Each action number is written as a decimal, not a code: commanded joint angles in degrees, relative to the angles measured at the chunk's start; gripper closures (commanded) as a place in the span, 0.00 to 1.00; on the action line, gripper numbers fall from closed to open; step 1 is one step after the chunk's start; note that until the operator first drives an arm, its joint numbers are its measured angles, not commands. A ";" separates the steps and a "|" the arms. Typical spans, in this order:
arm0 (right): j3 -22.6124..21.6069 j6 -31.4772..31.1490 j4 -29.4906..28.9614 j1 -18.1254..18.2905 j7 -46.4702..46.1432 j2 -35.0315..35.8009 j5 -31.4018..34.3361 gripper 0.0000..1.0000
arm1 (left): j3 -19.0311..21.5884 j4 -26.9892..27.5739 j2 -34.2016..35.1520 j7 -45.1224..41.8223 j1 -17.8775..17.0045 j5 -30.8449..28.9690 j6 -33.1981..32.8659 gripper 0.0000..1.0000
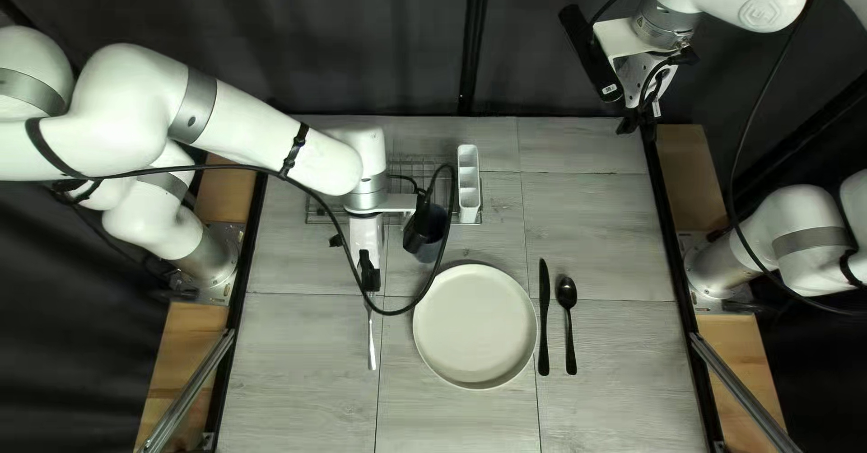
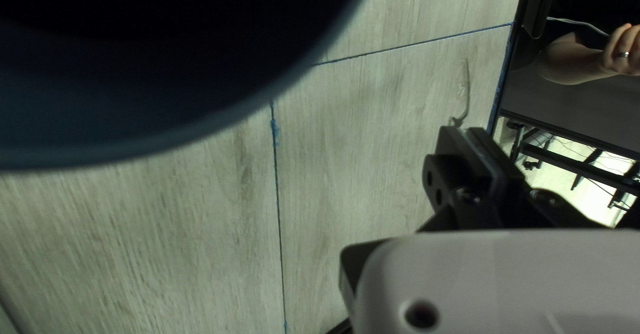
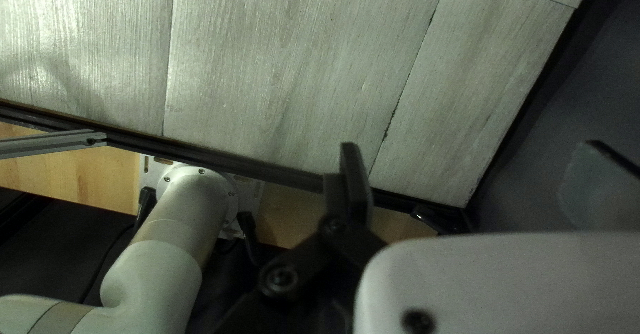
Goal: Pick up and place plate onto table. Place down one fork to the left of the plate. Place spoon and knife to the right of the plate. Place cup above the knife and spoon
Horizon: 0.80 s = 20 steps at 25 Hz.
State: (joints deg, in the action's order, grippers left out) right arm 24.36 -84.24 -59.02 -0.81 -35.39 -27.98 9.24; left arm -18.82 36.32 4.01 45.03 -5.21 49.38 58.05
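A dark cup (image 1: 428,235) stands on the table between the dish rack and the plate, with my left gripper (image 1: 421,224) shut beside it. In the left wrist view the cup (image 2: 125,59) looms large and near, and both fingers show beside it. A white plate (image 1: 474,324) lies on the table. A silver fork (image 1: 370,336) lies to its left, and a black knife (image 1: 543,317) and a black spoon (image 1: 567,319) to its right. My right gripper (image 1: 606,77) is raised at the far right corner, open and holding nothing.
A wire dish rack (image 1: 406,175) with a white cutlery caddy (image 1: 468,182) stands at the back, behind the cup. A person's hand (image 2: 620,49) shows beyond the table's edge. Bare tabletop lies above the knife and spoon.
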 commanded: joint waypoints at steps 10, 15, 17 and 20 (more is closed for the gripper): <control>0.00 0.00 0.00 0.00 0.00 0.00 0.00 0.00 | -2.12 -0.67 -2.80 7.02 1.77 1.98 0.77 1.00; 0.00 0.00 0.00 0.00 0.00 0.00 0.00 0.00 | -2.09 -0.87 -2.53 7.17 1.75 1.76 0.33 0.88; 0.00 0.00 0.00 0.00 0.00 0.00 0.00 0.00 | -2.18 -0.82 -2.79 7.43 1.83 1.80 0.25 0.88; 0.00 0.00 0.00 0.00 0.00 0.00 0.00 0.00 | -2.32 -0.79 -3.03 7.72 1.97 1.83 0.29 0.90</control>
State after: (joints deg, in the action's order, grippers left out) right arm 24.36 -84.24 -59.02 -0.81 -35.39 -27.98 9.24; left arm -21.06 35.52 1.10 52.60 -3.31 51.21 58.32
